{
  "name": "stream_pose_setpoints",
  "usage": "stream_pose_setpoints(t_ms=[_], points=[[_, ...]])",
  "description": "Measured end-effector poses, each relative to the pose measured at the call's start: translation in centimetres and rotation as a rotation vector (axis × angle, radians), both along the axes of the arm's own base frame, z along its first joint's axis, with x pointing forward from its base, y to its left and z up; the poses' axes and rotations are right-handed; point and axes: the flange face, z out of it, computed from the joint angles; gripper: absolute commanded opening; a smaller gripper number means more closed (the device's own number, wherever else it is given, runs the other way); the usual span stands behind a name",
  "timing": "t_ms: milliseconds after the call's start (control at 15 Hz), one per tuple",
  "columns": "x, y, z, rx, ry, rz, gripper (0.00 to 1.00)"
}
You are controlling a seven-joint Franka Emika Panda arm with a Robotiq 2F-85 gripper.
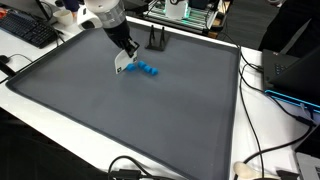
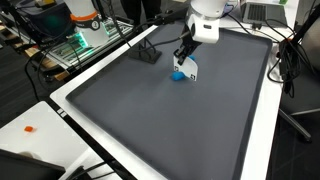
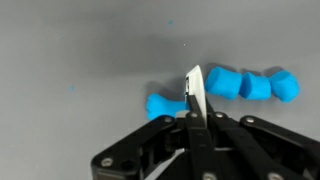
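My gripper is shut on a thin white flat piece, seen edge-on and sticking out past the fingertips. It hangs low over the grey mat. A row of light blue blocks lies just right of the white piece in the wrist view. One more blue piece lies just left of it, partly hidden by the fingers. In both exterior views the white piece stands next to the blue blocks. Whether it touches them I cannot tell.
A small black stand sits at the mat's far edge. A keyboard lies on the white table beside the mat. Cables run along one side. A small orange item lies off the mat.
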Motion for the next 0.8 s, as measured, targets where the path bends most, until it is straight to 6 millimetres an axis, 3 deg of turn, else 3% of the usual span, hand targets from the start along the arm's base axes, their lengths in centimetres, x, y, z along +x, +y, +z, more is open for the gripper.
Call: stream_pose_setpoints(t_ms=[800], points=[[0.83, 0.03, -0.95, 0.011, 0.087, 0.039, 0.01]])
